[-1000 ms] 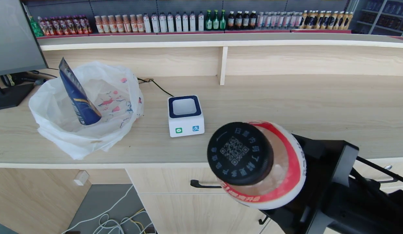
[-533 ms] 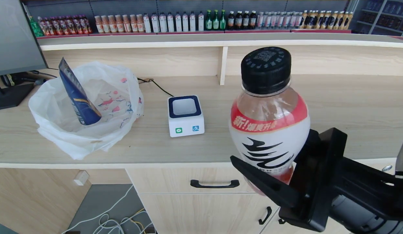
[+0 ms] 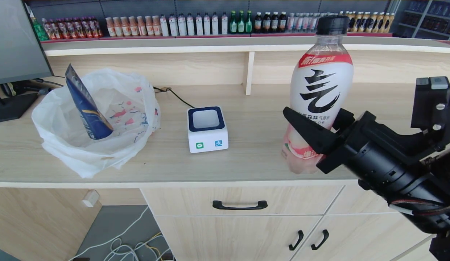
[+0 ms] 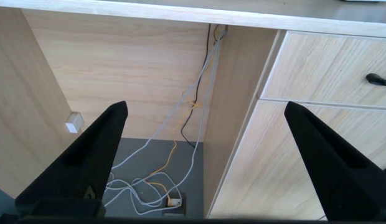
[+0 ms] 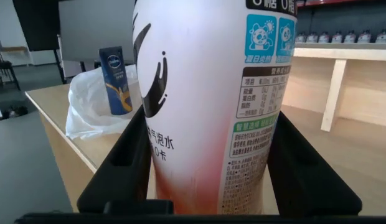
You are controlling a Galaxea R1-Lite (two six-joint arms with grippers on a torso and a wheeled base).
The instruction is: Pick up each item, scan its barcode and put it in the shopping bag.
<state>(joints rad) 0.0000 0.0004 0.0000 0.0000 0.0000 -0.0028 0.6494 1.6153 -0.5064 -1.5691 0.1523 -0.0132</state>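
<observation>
White-pink bottle (image 3: 321, 90), black cap (image 3: 332, 24), navy pouch (image 3: 87, 108), white printed bag (image 3: 65, 145)

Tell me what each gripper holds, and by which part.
The right gripper clamps the bottle around its lower body. The left gripper is open, holding nothing.

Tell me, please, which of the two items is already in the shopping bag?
The blue pouch, standing tilted in the white shopping bag; the drink bottle is held in the right gripper instead.
</observation>
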